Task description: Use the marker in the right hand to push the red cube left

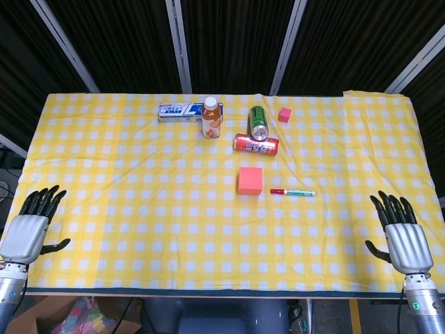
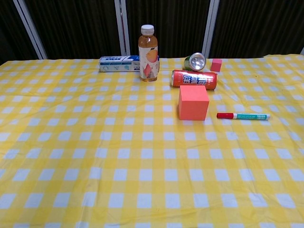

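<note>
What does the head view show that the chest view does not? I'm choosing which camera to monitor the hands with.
Only the head view shows the left hand and right hand, both open with fingers spread at the table's near corners, holding nothing. Both views show the green can's silver end face. Both show the red cube, the marker lying just right of it, the red can, the bottle, the white-and-blue box and the small pink cube.

A: Where is the left hand [image 1: 26, 226]?
B: Low at the left edge of the head view, back up, fingers spread, holding nothing.

A: And the right hand [image 1: 402, 236]?
B: Low at the right edge, likewise spread and empty. The chest view shows neither.
</note>
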Controlling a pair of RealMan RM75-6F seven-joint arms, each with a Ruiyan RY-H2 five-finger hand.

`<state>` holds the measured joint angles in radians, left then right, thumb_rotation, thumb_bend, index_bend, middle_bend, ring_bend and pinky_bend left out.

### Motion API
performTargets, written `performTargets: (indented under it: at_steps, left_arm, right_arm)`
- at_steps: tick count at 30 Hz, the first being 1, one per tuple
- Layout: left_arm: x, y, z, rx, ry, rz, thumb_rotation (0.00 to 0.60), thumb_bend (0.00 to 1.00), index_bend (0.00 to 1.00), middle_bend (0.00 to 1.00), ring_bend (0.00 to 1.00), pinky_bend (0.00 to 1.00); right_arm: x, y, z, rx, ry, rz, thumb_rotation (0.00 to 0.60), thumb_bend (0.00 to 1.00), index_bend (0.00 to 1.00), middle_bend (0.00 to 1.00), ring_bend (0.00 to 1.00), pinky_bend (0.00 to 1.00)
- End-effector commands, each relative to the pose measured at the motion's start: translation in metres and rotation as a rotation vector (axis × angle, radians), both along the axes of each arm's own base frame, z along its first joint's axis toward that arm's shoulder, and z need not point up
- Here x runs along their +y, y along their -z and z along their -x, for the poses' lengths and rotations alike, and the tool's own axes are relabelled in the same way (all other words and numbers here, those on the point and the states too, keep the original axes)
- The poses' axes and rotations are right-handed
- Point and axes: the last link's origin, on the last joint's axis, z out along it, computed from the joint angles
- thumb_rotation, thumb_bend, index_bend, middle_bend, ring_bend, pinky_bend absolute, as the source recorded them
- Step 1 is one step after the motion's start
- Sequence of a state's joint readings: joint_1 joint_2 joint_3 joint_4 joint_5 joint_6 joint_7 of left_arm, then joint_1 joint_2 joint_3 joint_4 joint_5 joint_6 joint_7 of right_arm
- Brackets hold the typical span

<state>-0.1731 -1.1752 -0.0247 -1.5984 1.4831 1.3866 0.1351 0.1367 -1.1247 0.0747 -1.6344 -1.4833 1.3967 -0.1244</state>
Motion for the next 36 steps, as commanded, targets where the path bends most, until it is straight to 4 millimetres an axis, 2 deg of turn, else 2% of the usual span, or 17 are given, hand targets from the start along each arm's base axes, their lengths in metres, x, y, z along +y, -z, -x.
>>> performTargets:
  at_steps: [1, 8, 14, 20, 25, 36]
  left_arm:
    - [0.000, 0.000, 0.000, 0.000, 0.003, 0.002, 0.600, 0.00, 0.00, 0.00, 0.00, 0.00]
    - [0.000, -0.001, -0.001, -0.005, 0.007, 0.002, 0.600, 0.00, 0.00, 0.00, 0.00, 0.00]
    - [-0.001, -0.003, 0.000, -0.016, 0.007, 0.004, 0.600, 0.00, 0.00, 0.00, 0.00, 0.00]
    - [-0.001, -0.005, 0.001, -0.021, -0.002, 0.010, 0.600, 0.00, 0.00, 0.00, 0.00, 0.00]
    - [-0.001, -0.006, 0.001, -0.030, -0.005, 0.013, 0.600, 0.00, 0.00, 0.00, 0.00, 0.00]
    - [-0.001, -0.007, 0.000, -0.039, -0.008, 0.017, 0.600, 0.00, 0.00, 0.00, 0.00, 0.00]
  right_arm:
    - [-0.019, 0.004, -0.018, -0.007, -0.022, -0.024, 0.600, 0.28, 0.02, 0.01, 0.00, 0.00]
    - [-0.067, 0.027, -0.064, -0.044, -0.069, -0.063, 0.600, 0.28, 0.21, 0.07, 0.00, 0.00]
    - [-0.104, 0.060, -0.092, -0.053, -0.050, -0.112, 0.600, 0.28, 0.33, 0.10, 0.00, 0.00]
    - [-0.132, 0.091, -0.096, -0.011, 0.038, -0.160, 0.600, 0.28, 0.37, 0.12, 0.00, 0.00]
    - [-0.146, 0.113, -0.099, 0.025, 0.081, -0.173, 0.600, 0.29, 0.39, 0.13, 0.00, 0.00]
    - [-0.164, 0.138, -0.088, 0.058, 0.161, -0.180, 0.600, 0.29, 0.40, 0.14, 0.00, 0.00]
